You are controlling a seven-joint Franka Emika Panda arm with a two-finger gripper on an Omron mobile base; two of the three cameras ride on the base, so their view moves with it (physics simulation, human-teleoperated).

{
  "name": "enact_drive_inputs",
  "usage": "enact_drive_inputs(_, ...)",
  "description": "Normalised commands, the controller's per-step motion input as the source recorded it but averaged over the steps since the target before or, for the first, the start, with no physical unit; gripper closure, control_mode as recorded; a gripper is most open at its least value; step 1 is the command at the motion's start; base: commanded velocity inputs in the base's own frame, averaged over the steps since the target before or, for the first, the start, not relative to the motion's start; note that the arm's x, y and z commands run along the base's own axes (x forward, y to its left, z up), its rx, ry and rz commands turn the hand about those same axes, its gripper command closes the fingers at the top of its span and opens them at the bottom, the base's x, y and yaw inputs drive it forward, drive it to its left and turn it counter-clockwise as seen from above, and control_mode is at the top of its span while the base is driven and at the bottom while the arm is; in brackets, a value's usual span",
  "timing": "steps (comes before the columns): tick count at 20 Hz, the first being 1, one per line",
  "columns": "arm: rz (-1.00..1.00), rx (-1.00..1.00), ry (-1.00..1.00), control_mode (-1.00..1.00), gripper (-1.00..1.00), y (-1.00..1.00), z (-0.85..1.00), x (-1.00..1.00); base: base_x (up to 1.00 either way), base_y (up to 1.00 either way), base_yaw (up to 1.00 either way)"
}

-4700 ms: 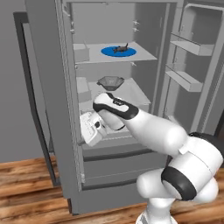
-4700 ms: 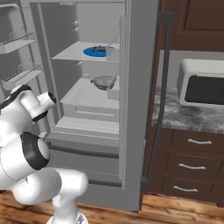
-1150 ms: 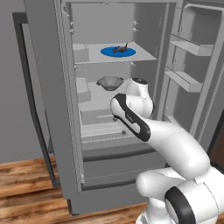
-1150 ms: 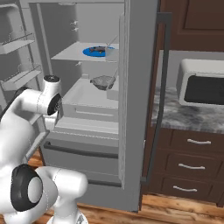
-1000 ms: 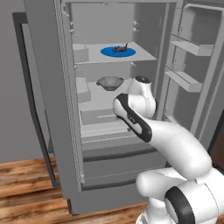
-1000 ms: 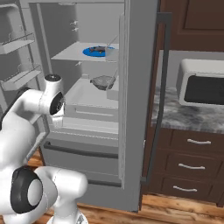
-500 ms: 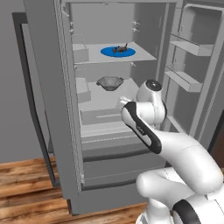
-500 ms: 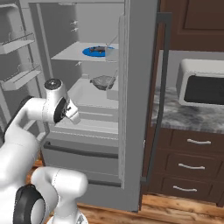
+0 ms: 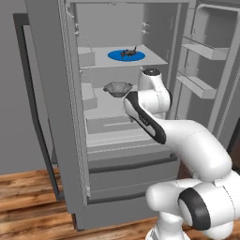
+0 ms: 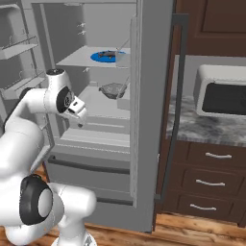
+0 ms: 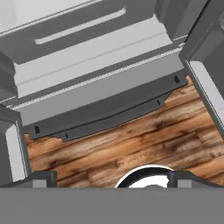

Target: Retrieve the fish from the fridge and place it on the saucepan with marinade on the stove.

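- Well, the small dark grey-brown fish (image 9: 127, 53) lies untouched on the round blue plate (image 9: 115, 56), up on the upper shelf of the tall grey fridge (image 9: 56, 117), whose doors stand open.
- One shelf down sits a grey faceted bowl (image 9: 117, 88).
- Out in front of the shelves, below the fish's level, the white arm's gripper (image 10: 79, 115) is spread wide and holds nothing; it points down toward the wooden floor (image 11: 131, 144).
- By my reckoning only the fridge opening is done; reaching the fish, grasping it and carrying it to the saucepan are all left.
- A white microwave (image 10: 222, 96) sits on the marble countertop to the right.
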Motion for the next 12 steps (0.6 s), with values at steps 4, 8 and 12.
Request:
enact_drive_inputs(4, 0.0, 0.0, 0.29, -1.0, -1.0, 0.0, 0.12, -0.04, 0.0, 0.0, 0.0)
enact_drive_inputs(8, 0.0, 0.01, 0.09, -1.0, -1.0, -0.16, 0.39, -0.55, 0.0, 0.0, 0.0)
enact_drive_inputs(12, 0.0, 0.0, 0.0, -1.0, -1.0, -0.14, 0.07, -0.25, 0.0, 0.0, 0.0)
